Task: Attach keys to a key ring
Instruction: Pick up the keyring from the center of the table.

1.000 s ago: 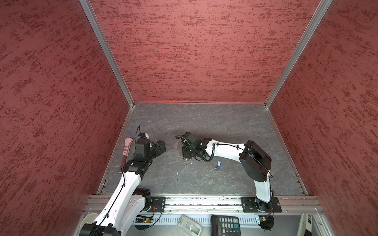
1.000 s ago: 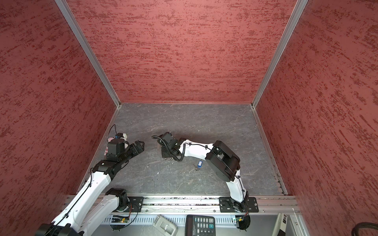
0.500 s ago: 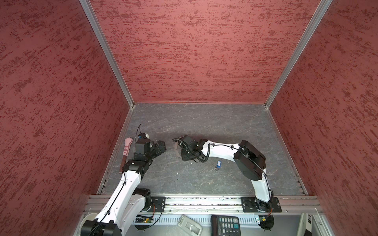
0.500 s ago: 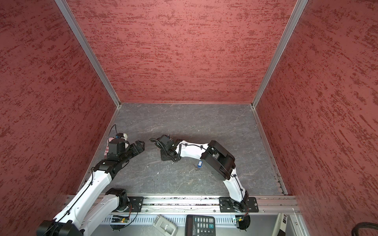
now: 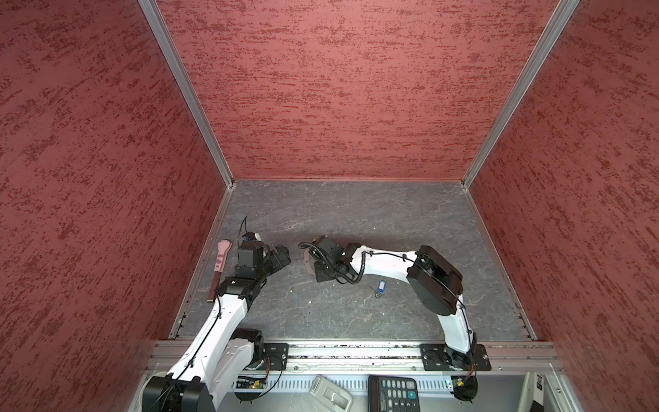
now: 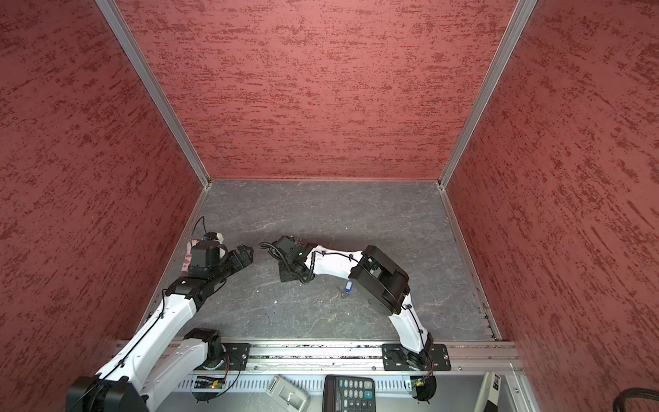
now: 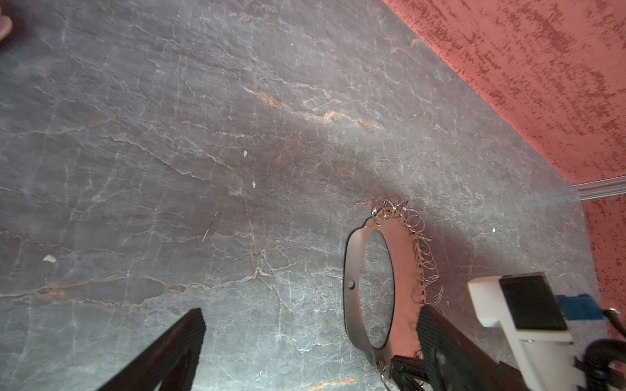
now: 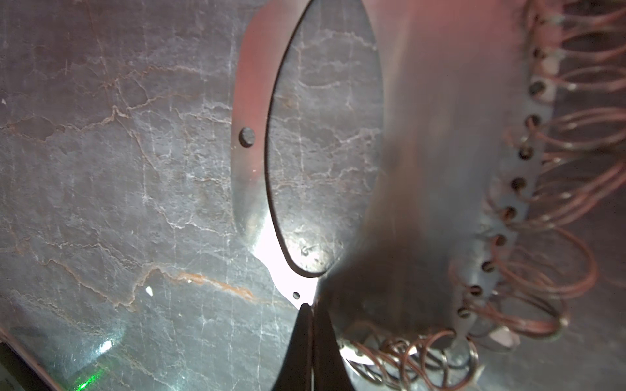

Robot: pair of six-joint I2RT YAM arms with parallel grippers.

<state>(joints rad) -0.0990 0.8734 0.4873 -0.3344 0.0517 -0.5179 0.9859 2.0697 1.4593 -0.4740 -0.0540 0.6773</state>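
Right jaws, pressed together, apparently pinch the large thin link-edged metal key ring (image 8: 249, 169), and the small blue plastic key tag (image 5: 381, 287) lies on the surface (image 5: 321, 214) well beyond it from the wide-spread left jaws.

Both top views look from high above the near edge of the counter (image 5: 356, 214), angled down toward its far edge. They sit far enough back to take in all four corners, both arms and the three red walls (image 5: 338, 89), and they overlap almost wholly, offset slightly sideways.

The left wrist view sits low over the counter, facing out between the fingers of the left pincer (image 7: 311, 313) toward a wall corner. It catches the key ring (image 7: 352, 264).

The right wrist view is nearer still, right up against that ring, which looms large and partly blurred behind the right pincer (image 8: 310, 311). Both wrist views share the ring and the counter around it.
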